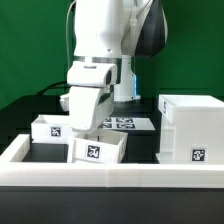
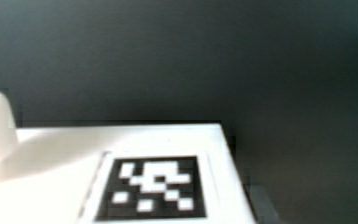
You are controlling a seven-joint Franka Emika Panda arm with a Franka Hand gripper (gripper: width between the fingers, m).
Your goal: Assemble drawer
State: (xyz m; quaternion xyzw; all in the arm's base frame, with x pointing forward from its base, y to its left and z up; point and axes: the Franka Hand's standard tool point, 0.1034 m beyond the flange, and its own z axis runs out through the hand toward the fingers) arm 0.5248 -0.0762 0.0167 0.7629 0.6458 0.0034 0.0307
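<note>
On the black bench [image 1: 141,146], the tool [image 1: 84,128] hangs over the front tray [image 1: 98,151], away from the housing [image 1: 190,125]; whether its fingers stand apart, I cannot tell.

The gripper [image 1: 84,112] is white, like the arm [image 1: 100,35] above it, which has a dark grey patch near its top. Just below the jaws, a white tray [image 1: 112,152] bears 1 black-and-white tag [image 1: 92,152] of blocky squares. The second tray [image 1: 42,124], beside the jaws, is white with 1 similar tag. Well away from the jaws, the housing [image 1: 190,120] is white and also carries 2 tags. Behind the jaws, the marker board [image 1: 120,122] is white with black tags. The table [image 1: 142,146] is black, the backdrop [image 1: 30,50] green and the rim [image 1: 110,182] white. The wrist view shows a white panel [image 2: 87,145] with 1 black-and-white tag.
</note>
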